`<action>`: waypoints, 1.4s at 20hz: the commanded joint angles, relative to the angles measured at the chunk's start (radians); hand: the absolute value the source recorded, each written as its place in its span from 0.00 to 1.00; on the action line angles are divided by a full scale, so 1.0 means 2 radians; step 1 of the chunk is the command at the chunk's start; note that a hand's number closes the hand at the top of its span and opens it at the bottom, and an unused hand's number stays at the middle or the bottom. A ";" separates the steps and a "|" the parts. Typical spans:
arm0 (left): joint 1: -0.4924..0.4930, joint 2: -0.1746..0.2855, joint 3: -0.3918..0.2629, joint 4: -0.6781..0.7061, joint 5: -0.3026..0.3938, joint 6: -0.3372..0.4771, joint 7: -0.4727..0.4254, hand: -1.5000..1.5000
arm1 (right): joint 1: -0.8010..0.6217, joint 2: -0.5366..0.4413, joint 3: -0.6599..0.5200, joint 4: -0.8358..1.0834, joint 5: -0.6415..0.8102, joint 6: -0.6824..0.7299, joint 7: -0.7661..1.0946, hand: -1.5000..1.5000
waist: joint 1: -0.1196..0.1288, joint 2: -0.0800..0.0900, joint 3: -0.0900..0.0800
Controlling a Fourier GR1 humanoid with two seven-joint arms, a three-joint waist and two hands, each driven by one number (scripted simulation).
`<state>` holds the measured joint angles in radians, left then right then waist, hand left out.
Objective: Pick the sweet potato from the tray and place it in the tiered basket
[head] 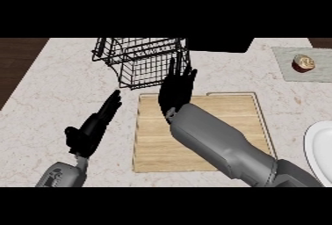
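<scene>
The right hand (177, 90) is hovering against the 5 o'clock corner of the black wire tiered basket (139, 59), and its grey forearm is reaching in from 4 o'clock across the flat pale wooden tray (156, 140). I cannot tell whether this hand is holding anything, because only its dark back is showing. The sweet potato is showing nowhere. The bare wood of the tray is carrying nothing, and nothing is visible through the basket's wires. It is probably hiding under that hand, which would explain the hand being so close to the basket's rim.

The left hand (94, 125) is held open and straight above the speckled pale stone counter (39, 110), at the tray's 9 o'clock and well apart from the work.

At 2 o'clock a small round reddish-brown object (303, 63) is sitting on a grey rectangular mat (311, 77). A white round plate (319, 149) is peeking in at 3 o'clock. Neither is getting in the way; the basket's near wire wall looks like the only obstacle.
</scene>
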<state>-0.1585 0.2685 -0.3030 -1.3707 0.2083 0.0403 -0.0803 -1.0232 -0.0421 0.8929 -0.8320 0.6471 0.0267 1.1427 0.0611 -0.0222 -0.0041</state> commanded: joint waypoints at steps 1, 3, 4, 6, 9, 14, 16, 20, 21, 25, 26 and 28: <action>-0.008 0.003 0.003 0.010 0.001 -0.011 -0.007 0.50 | -0.041 0.020 0.025 -0.022 -0.052 0.133 0.107 0.00 | 0.020 0.008 -0.002; -0.013 -0.007 0.002 0.018 -0.003 -0.001 -0.006 0.50 | -0.039 0.020 0.039 -0.029 -0.070 0.141 0.133 0.00 | 0.011 0.010 -0.001; -0.010 -0.008 -0.004 0.012 -0.002 -0.007 -0.005 0.50 | -0.052 0.020 0.037 -0.023 -0.081 0.146 0.143 0.00 | 0.021 0.010 -0.001; -0.021 -0.007 -0.002 0.009 -0.004 -0.003 0.008 0.50 | -0.062 0.020 0.044 -0.029 -0.099 0.148 0.162 0.00 | 0.016 0.009 0.000; -0.028 -0.018 0.003 0.029 -0.010 0.005 -0.008 0.50 | -0.063 0.020 0.075 -0.033 -0.102 0.128 0.172 0.00 | 0.010 0.011 0.000; -0.019 -0.015 0.010 0.036 -0.004 -0.001 -0.016 0.50 | -0.076 0.020 0.086 0.015 -0.095 0.143 0.172 0.00 | 0.001 0.009 -0.001; -0.027 -0.007 0.018 0.025 -0.003 0.004 0.001 0.50 | -0.063 0.020 0.085 0.030 -0.100 0.144 0.172 0.00 | -0.007 0.007 0.000; -0.006 -0.018 0.010 0.027 -0.006 0.005 -0.015 0.50 | -0.060 0.020 0.080 0.044 -0.114 0.128 0.172 0.00 | -0.005 0.008 0.001; -0.008 -0.016 0.009 0.026 -0.011 0.007 -0.011 0.50 | -0.074 0.020 0.074 0.035 -0.123 0.147 0.172 0.00 | -0.007 0.006 0.001; -0.018 -0.023 0.015 0.038 -0.006 0.003 -0.014 0.50 | -0.041 0.020 0.103 0.034 -0.116 0.091 0.172 0.00 | -0.001 0.011 0.001; -0.020 0.005 0.037 0.044 0.007 -0.019 -0.018 0.50 | -0.037 0.020 0.105 0.025 -0.115 0.102 0.172 0.00 | -0.011 0.008 0.001; -0.037 -0.010 0.026 0.041 -0.004 -0.005 -0.003 0.50 | -0.039 0.020 0.105 0.061 -0.105 0.085 0.172 0.00 | -0.010 0.012 0.001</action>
<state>-0.2007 0.2460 -0.2602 -1.2917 0.1997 0.0349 -0.1074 -1.1191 -0.0250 1.0738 -0.7516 0.4206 0.1906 1.2496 0.0458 -0.0061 -0.0028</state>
